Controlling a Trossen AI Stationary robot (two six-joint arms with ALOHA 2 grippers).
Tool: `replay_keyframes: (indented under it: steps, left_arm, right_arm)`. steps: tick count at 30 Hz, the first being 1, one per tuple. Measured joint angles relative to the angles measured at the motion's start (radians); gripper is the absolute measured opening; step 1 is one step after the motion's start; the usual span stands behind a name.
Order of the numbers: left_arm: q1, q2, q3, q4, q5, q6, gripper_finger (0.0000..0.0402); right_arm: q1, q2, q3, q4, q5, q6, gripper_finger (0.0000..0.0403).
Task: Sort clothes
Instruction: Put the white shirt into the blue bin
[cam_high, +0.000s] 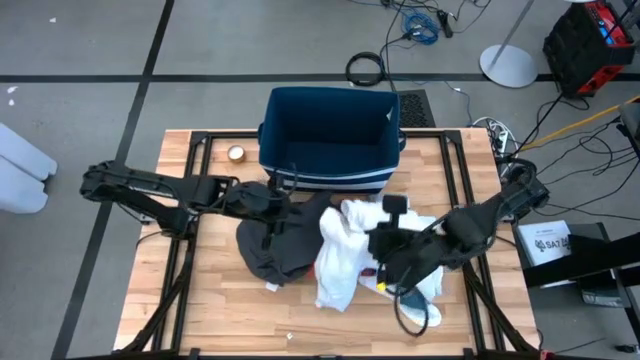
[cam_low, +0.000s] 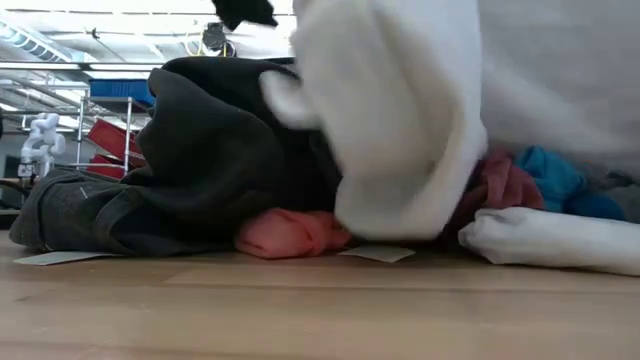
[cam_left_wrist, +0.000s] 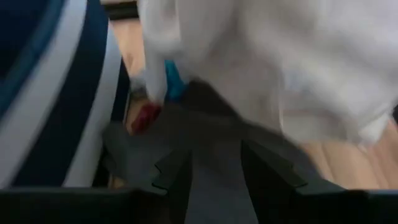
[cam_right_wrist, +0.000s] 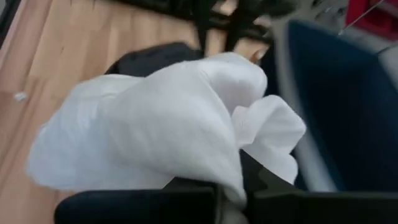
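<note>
Just in front of the blue bin (cam_high: 330, 140), the left gripper (cam_high: 268, 203) stands spread over the dark grey garment (cam_high: 275, 245); beside it the white garment (cam_high: 340, 260) runs away from the bin, pinched in the closed right gripper (cam_high: 378, 243)

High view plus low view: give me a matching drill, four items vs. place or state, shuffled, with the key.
Items:
1. white garment
2. dark grey garment
3. blue bin
4. right end effector

Places or states:
A. at the table's far edge, nothing seen inside
B. shut on white fabric
C. left side of the pile, under the left end effector
D. middle of the pile, partly lifted

Pairs: 1-D, 2-C, 3-A, 4-B
</note>
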Motion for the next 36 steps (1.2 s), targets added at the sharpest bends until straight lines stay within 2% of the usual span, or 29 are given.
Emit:
replay_keyframes:
  steps: [4,8,13,19,24,27,30,33,36]
  left_arm:
    - [0.000,-0.030,-0.145,0.147,0.000,-0.059,0.0145]
    - [0.000,-0.038,-0.287,0.365,0.002,-0.111,0.0145]
    - [0.000,-0.032,-0.386,0.550,0.002,-0.144,0.0145]
    - [0.002,-0.019,-0.429,0.653,-0.019,-0.146,0.0145]
    - [0.003,0.031,-0.439,0.723,-0.048,-0.168,0.0145]
    - [0.002,0.077,-0.439,0.776,-0.078,-0.190,0.0145]
    - [0.009,0.130,-0.439,0.835,-0.094,-0.193,0.0145]
    - [0.018,0.183,-0.439,0.889,-0.098,-0.196,0.0145]
    - [0.018,0.241,-0.439,0.947,-0.098,-0.218,0.0145]
  right_arm:
    - [0.000,-0.002,0.158,-0.052,0.056,-0.076,0.0001]
    - [0.000,-0.001,0.323,-0.070,0.144,-0.181,0.0000]
    - [-0.002,-0.002,0.504,-0.020,0.216,-0.347,0.0000]
    - [-0.005,-0.054,0.499,0.354,0.278,-0.721,0.0000]
    - [-0.020,-0.065,0.500,0.731,0.273,-1.081,0.0000]
    - [-0.051,-0.063,0.500,0.902,0.190,-1.231,0.0000]
    - [-0.112,-0.063,0.500,1.027,0.070,-1.304,0.0000]
    - [-0.194,-0.063,0.500,1.108,-0.047,-1.317,0.0000]
    - [-0.297,-0.061,0.500,1.151,-0.201,-1.256,0.0000]
